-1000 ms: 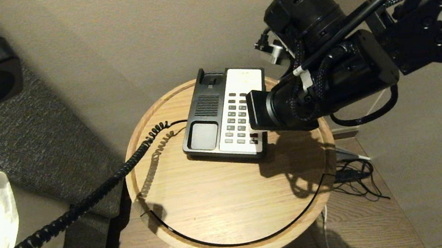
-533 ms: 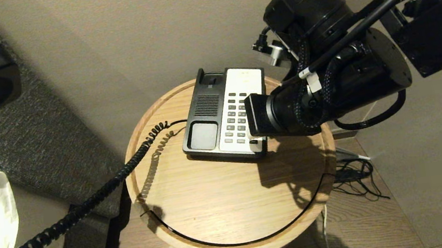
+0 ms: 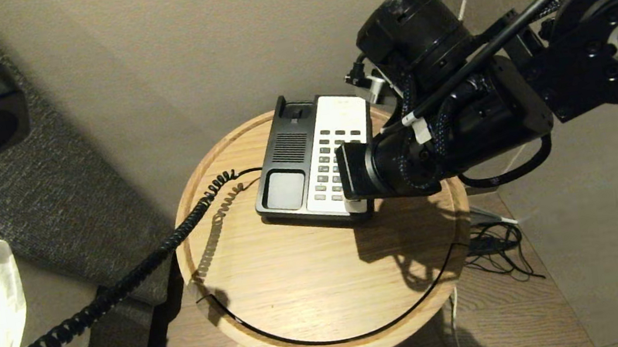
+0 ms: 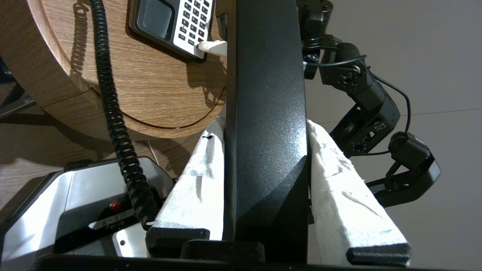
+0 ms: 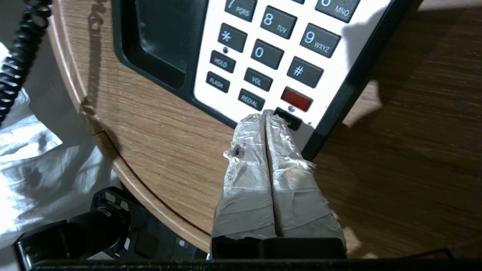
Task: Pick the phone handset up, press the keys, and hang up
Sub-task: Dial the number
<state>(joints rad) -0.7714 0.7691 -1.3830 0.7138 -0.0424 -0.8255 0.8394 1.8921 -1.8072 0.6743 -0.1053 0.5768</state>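
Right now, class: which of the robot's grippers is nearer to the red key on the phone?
Right. The right gripper, fingers together, sits at the keypad's bottom row beside the red key. The left gripper holds the handset off the table's edge.

On the keys (image 5: 271,56), white print reads "8 TUV", "9 WXYZ", "*", "0" and "#", with "PQRS" and "MNO" on two keys cut off by the frame edge. Just below the "*" key come "HOLD" and "FLASH"; beside those, under "0", "VOL" and "REDIAL". The red key carries no legible print, and the key under it is hidden.
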